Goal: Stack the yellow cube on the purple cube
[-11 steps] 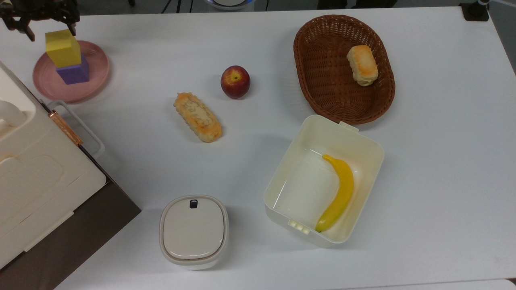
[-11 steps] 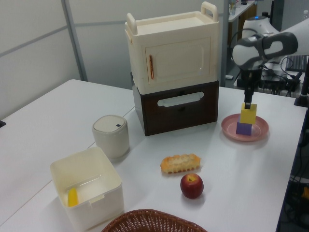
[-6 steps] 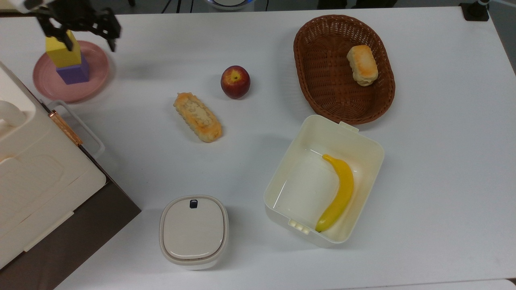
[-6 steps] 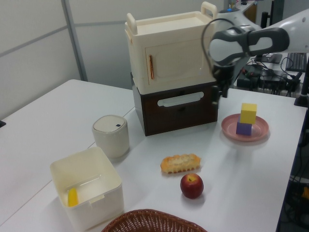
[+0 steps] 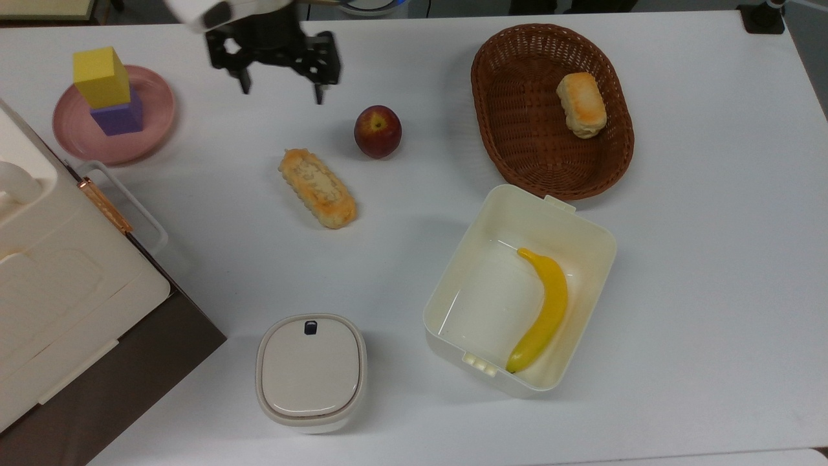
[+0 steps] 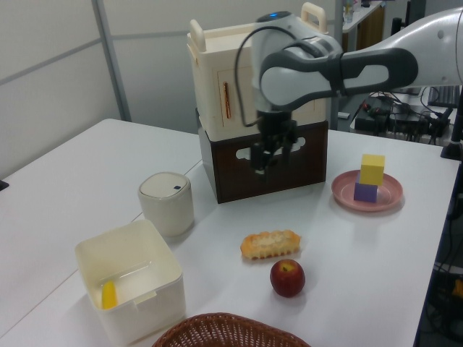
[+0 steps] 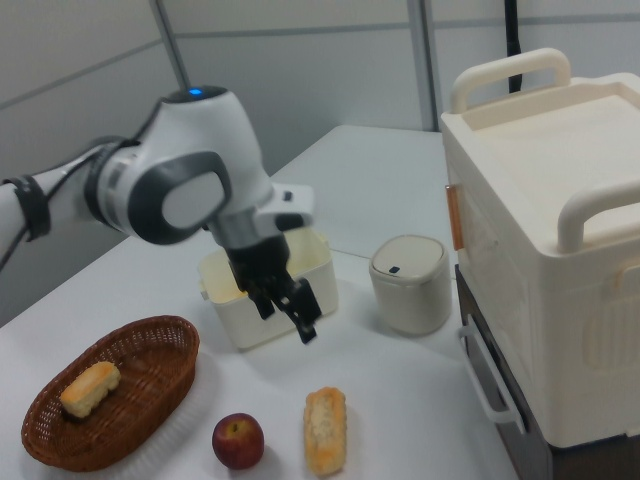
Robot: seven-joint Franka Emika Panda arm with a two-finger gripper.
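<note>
Closest along the near edge of the smooth white tabletop (image 5: 711, 226), as the top view shows it, stands a small rounded beige bin with a flat lid and a dark button (image 5: 311, 372), and beside it an open cream plastic tub (image 5: 582, 223) with a long curved yellow banana (image 5: 543, 309) lying against one wall. At the top view's left edge rises a cream plastic cabinet with looped handles (image 6: 257, 76) stacked on a dark brown drawer unit (image 6: 264, 160). Toward the middle of the tabletop lie a crusty golden bread stick (image 5: 317, 188) and, just beyond it, a glossy red apple (image 5: 378, 131). Further toward the top view's right sits an oval brown wicker basket (image 5: 517, 129) holding a toasted bread roll (image 5: 581, 104). Near the far left corner in the top view rests a round pink plate (image 5: 155, 123); on it the matte purple cube (image 5: 118, 118) stands with the matte yellow cube (image 5: 101, 77) resting on top of it, sharp-edged and slightly turned. The black gripper (image 5: 280, 94) of the white and grey arm hangs above the far edge of the tabletop, well apart from the stack, its two fingers spread wide with nothing between them. Grey partition panels close off the room behind. No writing can be read on anything.
</note>
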